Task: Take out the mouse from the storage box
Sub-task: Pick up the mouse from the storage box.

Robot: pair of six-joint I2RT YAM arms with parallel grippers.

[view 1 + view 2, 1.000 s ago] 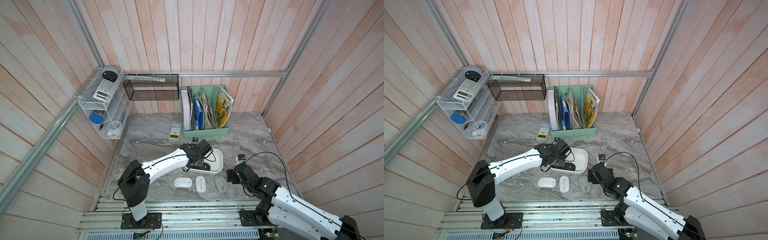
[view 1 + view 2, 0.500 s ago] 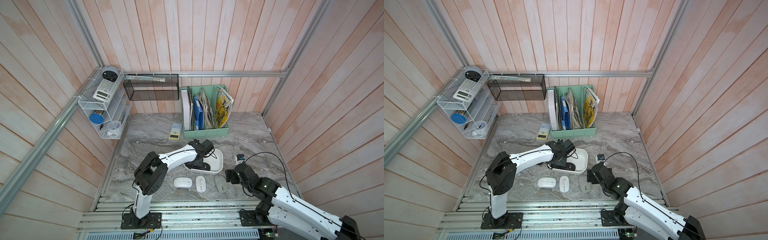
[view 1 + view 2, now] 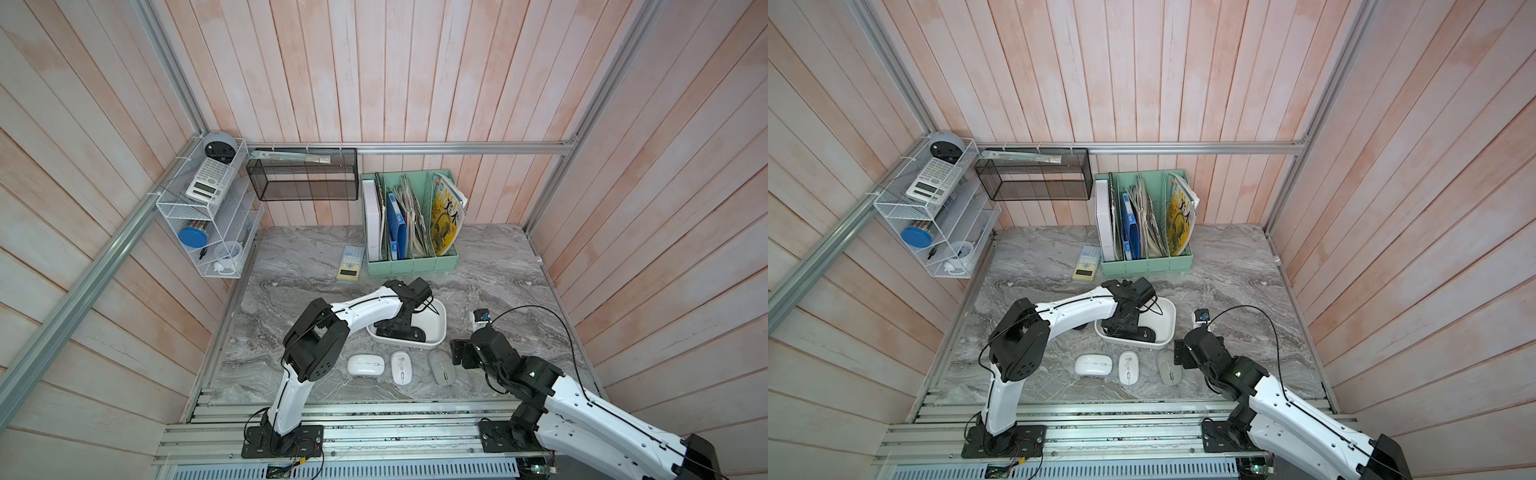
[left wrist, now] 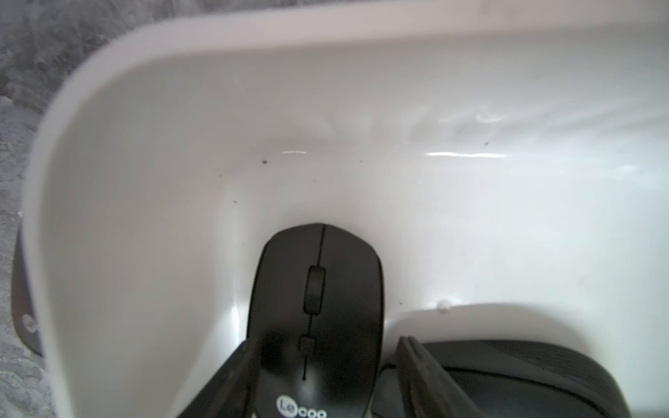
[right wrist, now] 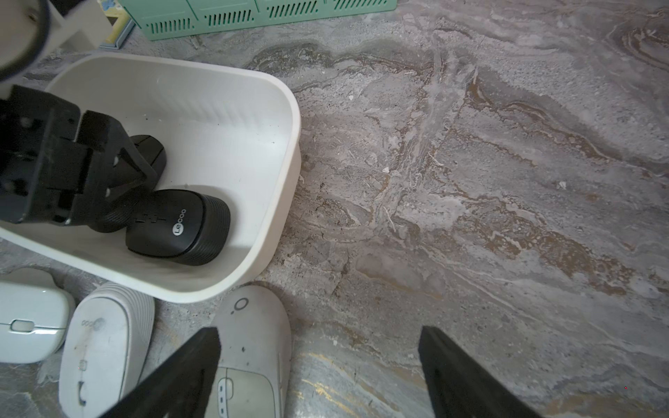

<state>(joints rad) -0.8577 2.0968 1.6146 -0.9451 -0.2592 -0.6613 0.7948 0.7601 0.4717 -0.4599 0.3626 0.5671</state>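
The left gripper [image 3: 1119, 328] reaches down into the white storage box [image 3: 1165, 318], where a black mouse [image 3: 1145, 334] lies. In front of the box, three more mice lie in a row on the marble table [image 3: 1225, 282]: a wide white mouse [image 3: 1093, 365], a slim white mouse [image 3: 1128, 367] and a grey mouse [image 3: 1168, 366]. The right gripper [image 3: 1180, 356] sits just beside the grey mouse.

Glossy rounded plastic storage box [image 5: 235, 115]: was white, with dark specks inside.
Ribbed plastic mouse [image 5: 181, 228] in the box: was black, with a white logo.
Stone-look tabletop [image 5: 506, 163]: was grey, veined brown and white.
Slotted plastic file organiser [image 3: 415, 264]: was mint green.
Oval mouse [image 3: 441, 366] on the tabletop: was pale grey.
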